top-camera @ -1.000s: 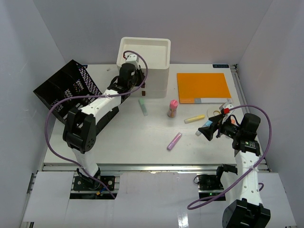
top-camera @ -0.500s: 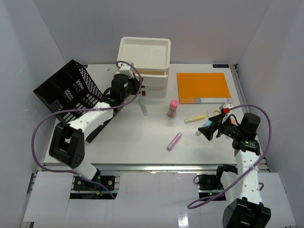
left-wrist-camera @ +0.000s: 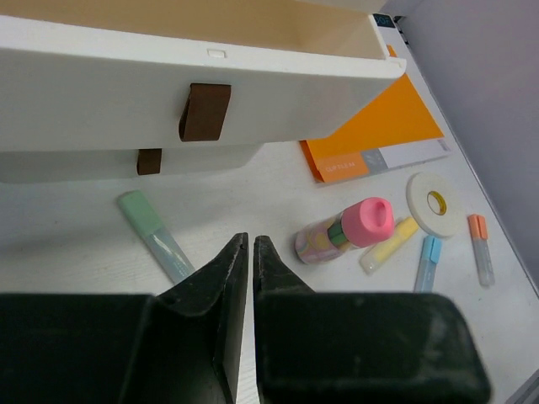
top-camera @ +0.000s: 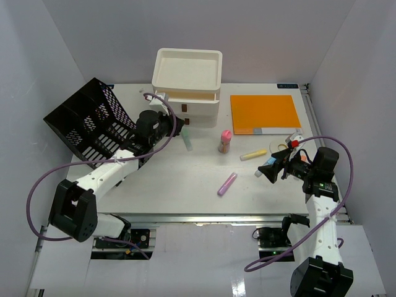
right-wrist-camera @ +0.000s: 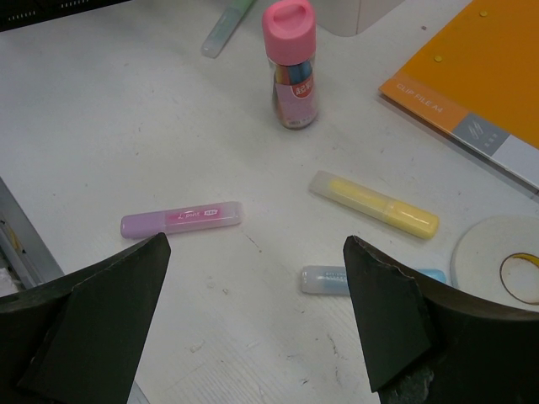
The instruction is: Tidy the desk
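While left hand sits closed and right hand gapes, both empty, folder reads "CLIP FILE".

White drawer box, one drawer partly out; black mesh rack tilted; orange folder; pink-capped bottle upright.

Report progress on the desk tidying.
Done: the top drawer of the white drawer box stands open. In hand: nothing; left gripper shut empty, right gripper open. Left: purple highlighter, yellow highlighter, green highlighter, pink-capped bottle, white tape roll, orange folder loose on the white desk.
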You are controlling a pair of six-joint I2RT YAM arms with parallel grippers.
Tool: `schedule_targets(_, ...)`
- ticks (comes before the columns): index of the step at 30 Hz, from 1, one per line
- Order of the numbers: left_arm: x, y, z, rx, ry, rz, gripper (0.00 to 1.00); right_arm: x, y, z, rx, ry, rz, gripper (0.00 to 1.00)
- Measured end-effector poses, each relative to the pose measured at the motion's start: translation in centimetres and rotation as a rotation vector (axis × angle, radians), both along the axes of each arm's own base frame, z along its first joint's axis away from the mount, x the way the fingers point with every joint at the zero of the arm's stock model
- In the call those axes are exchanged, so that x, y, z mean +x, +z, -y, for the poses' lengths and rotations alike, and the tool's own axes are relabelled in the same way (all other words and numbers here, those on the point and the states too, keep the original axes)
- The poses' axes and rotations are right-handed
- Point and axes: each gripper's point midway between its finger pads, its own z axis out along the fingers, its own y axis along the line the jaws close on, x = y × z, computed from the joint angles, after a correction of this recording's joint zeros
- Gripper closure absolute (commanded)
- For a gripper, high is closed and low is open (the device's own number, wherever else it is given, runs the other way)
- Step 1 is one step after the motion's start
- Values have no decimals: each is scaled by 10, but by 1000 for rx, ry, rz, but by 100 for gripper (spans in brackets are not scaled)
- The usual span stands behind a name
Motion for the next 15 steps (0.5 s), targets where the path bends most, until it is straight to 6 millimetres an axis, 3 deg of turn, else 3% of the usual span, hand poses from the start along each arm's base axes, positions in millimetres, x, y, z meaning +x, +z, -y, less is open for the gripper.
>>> schedule_targets(3,-3,-2,0,-12,-2,-8,51,0,-1,0,0,0,-3,10)
schedule_targets(11,-23,-20,-7,-21,-5,-47,29,1,-1,0,1,0,-7,10)
schedule_targets(15,-31,-34,-5,-27,-31,-73,25,1,-2,0,2,0,-10,10)
